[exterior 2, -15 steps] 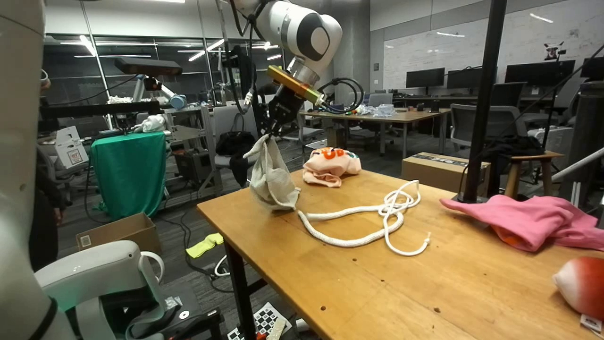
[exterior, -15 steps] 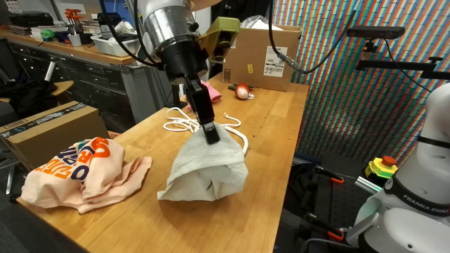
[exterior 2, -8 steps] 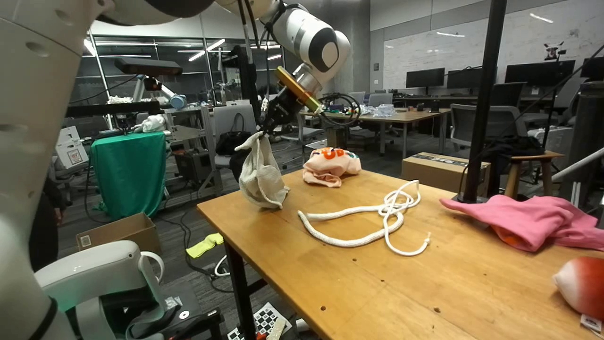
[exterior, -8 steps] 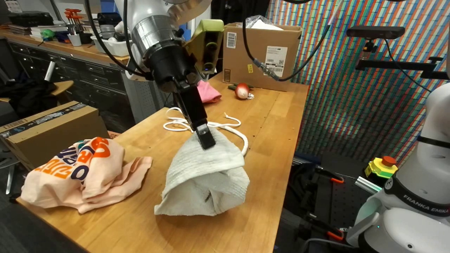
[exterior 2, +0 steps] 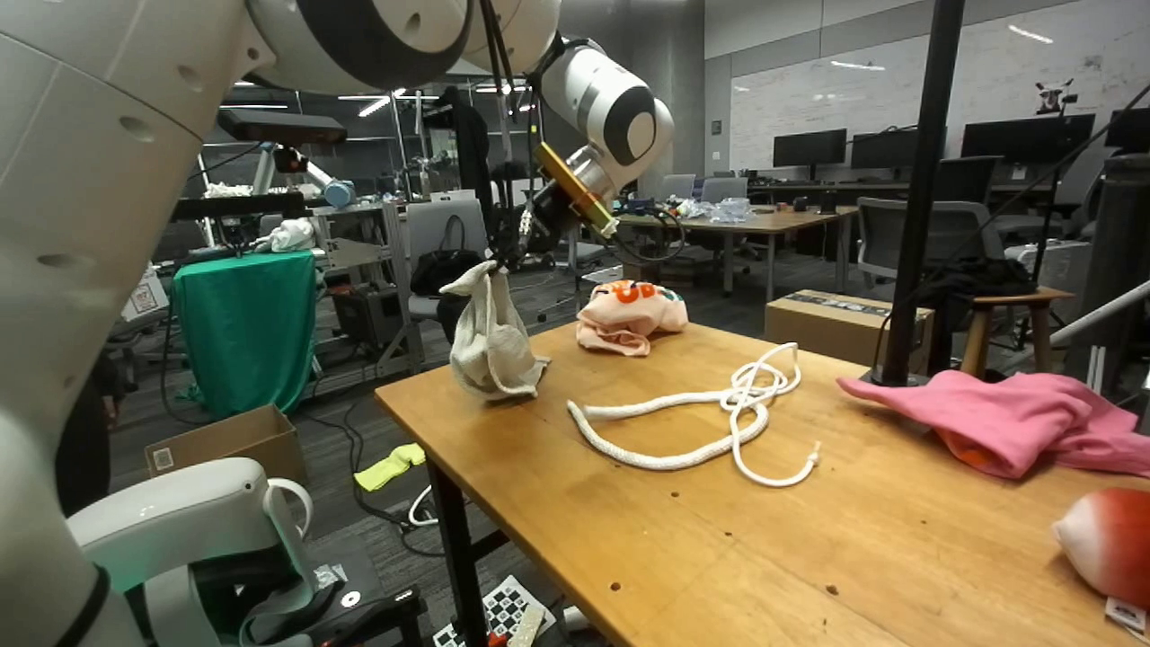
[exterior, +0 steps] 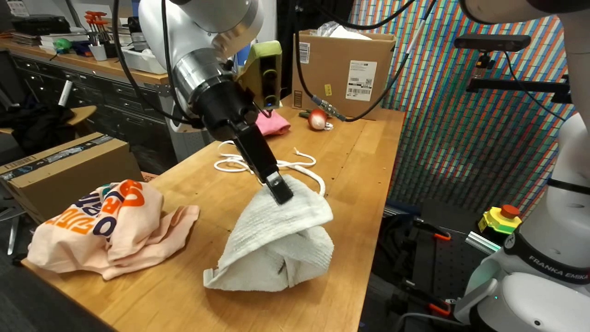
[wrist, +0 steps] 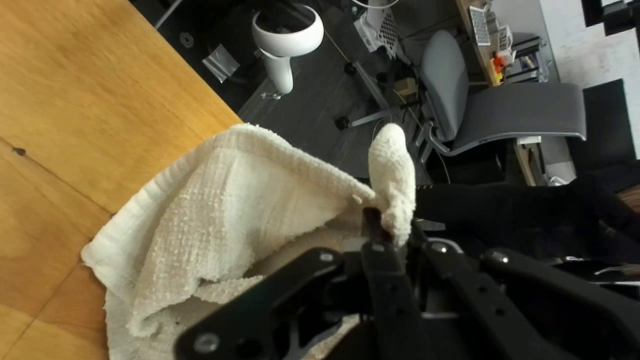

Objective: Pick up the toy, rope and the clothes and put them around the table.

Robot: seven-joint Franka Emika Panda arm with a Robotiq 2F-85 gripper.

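My gripper (exterior: pixel 280 190) is shut on the upper part of a whitish-grey cloth (exterior: pixel 272 244), which hangs down over the table (exterior: pixel 355 193). In the wrist view the cloth (wrist: pixel 200 215) is pinched between the fingertips (wrist: pixel 392 227), with one end sticking up past them. Its lower edge touches the table. A white rope (exterior 2: pixel 660 463) lies loosely coiled on the tabletop, apart from the cloth. A peach cloth with coloured letters (exterior: pixel 115 230) lies crumpled at the table's corner. A pink cloth (exterior 2: pixel 1015 422) and a red-and-white toy (exterior: pixel 317 120) lie farther along the table.
A large cardboard box (exterior: pixel 341 74) stands at the table's far end. A black pole (exterior 2: pixel 912 225) rises beside the pink cloth. A dark green item (exterior: pixel 304 114) lies behind the toy. Cables hang from the arm. The white robot base (exterior: pixel 544 276) stands beside the table.
My gripper has carried the cloth slightly away from the rope toward the table's near end in an exterior view. The rope, toy and other cloths have not moved.
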